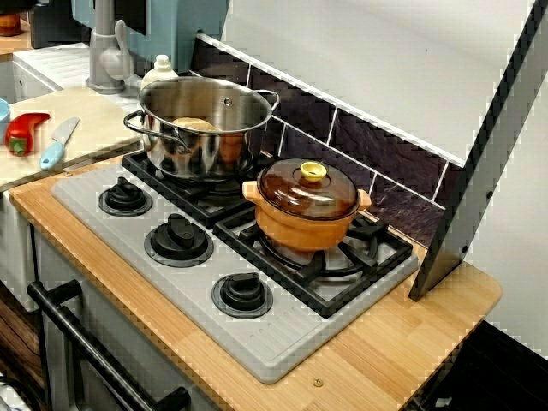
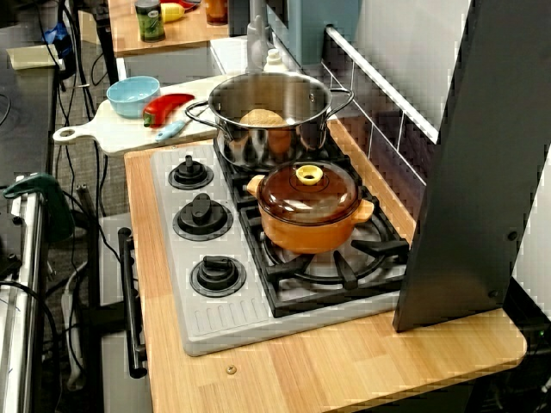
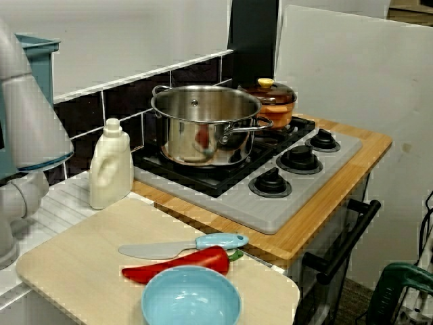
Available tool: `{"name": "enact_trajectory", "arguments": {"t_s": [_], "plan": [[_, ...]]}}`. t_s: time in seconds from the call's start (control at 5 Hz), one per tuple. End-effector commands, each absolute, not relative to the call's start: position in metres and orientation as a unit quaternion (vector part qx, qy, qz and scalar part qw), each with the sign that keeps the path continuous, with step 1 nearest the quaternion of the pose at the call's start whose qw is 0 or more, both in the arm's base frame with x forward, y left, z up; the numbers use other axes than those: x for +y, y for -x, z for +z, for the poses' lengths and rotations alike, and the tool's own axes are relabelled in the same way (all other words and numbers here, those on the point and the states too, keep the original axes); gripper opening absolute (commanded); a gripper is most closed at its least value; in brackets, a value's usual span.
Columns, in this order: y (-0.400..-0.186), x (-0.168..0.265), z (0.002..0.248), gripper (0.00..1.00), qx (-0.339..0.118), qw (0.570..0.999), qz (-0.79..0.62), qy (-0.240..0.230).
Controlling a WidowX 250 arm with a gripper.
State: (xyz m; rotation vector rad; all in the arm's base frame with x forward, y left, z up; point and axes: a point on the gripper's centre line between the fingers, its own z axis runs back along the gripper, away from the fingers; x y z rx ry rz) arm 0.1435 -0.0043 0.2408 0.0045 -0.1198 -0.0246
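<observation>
The steel pot (image 1: 205, 120) is shiny and has two handles. It stands on the stove (image 1: 282, 342), on the burner nearer the cutting board (image 3: 81, 257), just beside the orange lidded pot (image 1: 306, 210). No view shows the gripper, so its opening and its position relative to the pot cannot be told. The view from above shows a tan round thing (image 2: 261, 118) inside the pot. The view from the board side hides it.
</observation>
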Motion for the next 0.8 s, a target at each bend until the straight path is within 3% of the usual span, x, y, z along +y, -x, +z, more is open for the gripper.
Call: {"name": "enact_trajectory", "arguments": {"t_s": [0.0,0.4,0.6], "plan": [[-0.195,0.025,0.242,1.00,-0.093,0.993,0.058,-0.039],[-0.230,0.081,0.225,1.00,-0.097,0.983,0.142,-0.061],[-0.234,0.096,0.213,1.00,-0.096,0.979,0.160,-0.080]]}}
